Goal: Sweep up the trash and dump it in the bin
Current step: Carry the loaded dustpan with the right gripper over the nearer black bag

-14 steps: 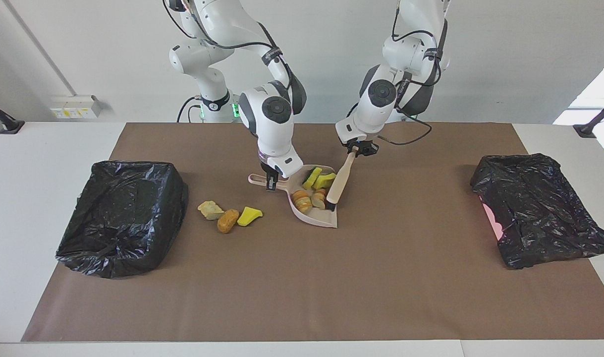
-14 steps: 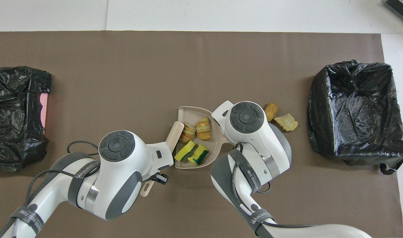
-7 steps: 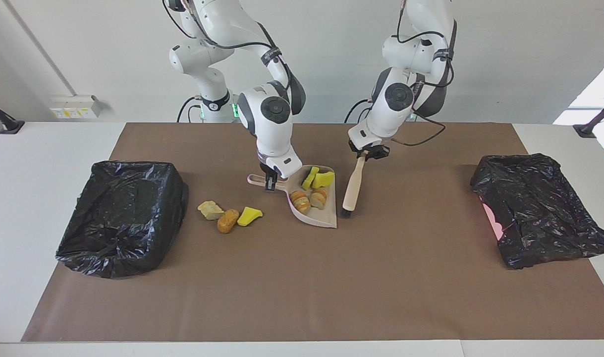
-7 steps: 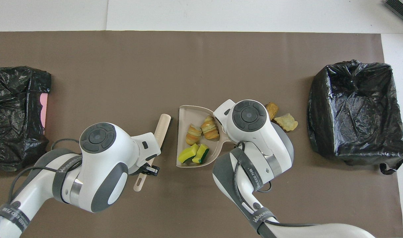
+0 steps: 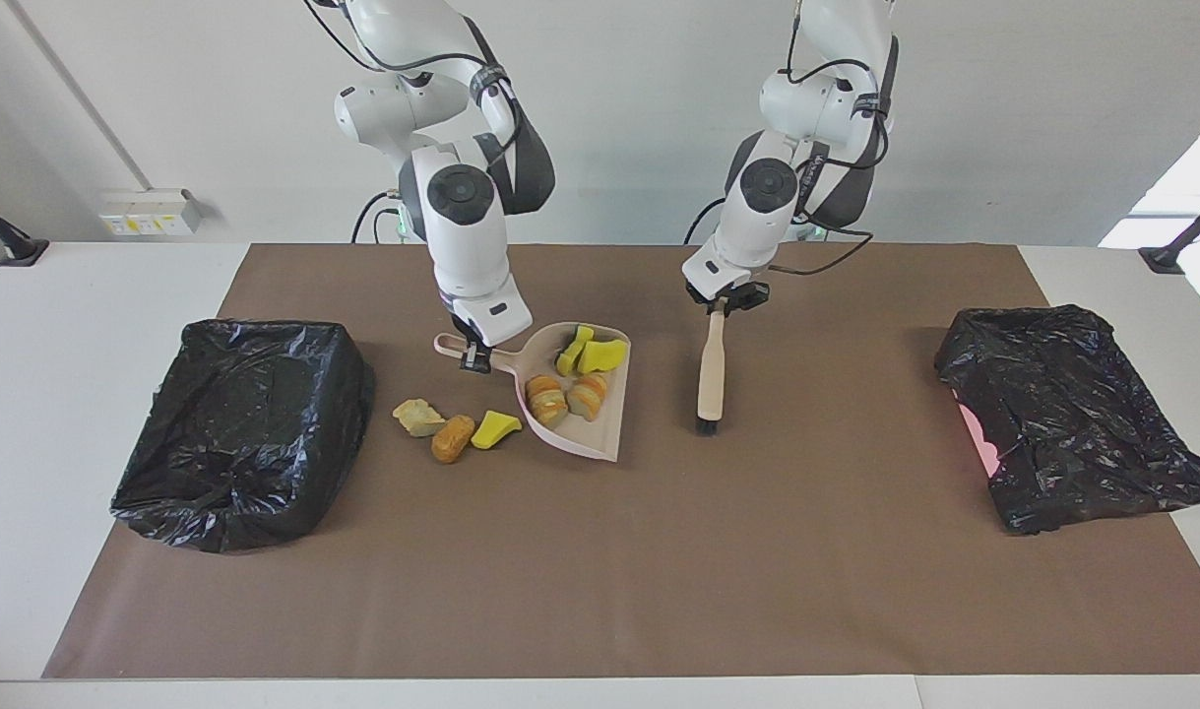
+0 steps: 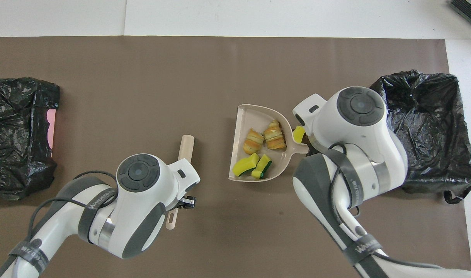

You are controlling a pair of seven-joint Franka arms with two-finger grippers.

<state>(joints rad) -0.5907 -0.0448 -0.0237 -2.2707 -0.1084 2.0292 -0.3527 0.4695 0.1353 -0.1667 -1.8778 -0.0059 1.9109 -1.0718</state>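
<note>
Right claw grips dustpan carrying trash.

Left arm strap: "WANJEED", partly legible.
Right arm strap: the same word, partly legible.

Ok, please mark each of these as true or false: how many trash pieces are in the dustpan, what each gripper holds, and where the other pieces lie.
1. Four trash pieces lie in the dustpan. True.
2. The left gripper holds the dustpan's handle. False: it is shut on the brush; the right gripper holds the dustpan's handle.
3. Three trash pieces lie on the brown mat, between the dustpan and the black-lined bin at the right arm's end. True.
4. The brush's bristles are inside the dustpan. False: the brush is apart from the dustpan, toward the left arm's end.
5. Both bins already hold trash pieces. False: none shows in either.
</note>
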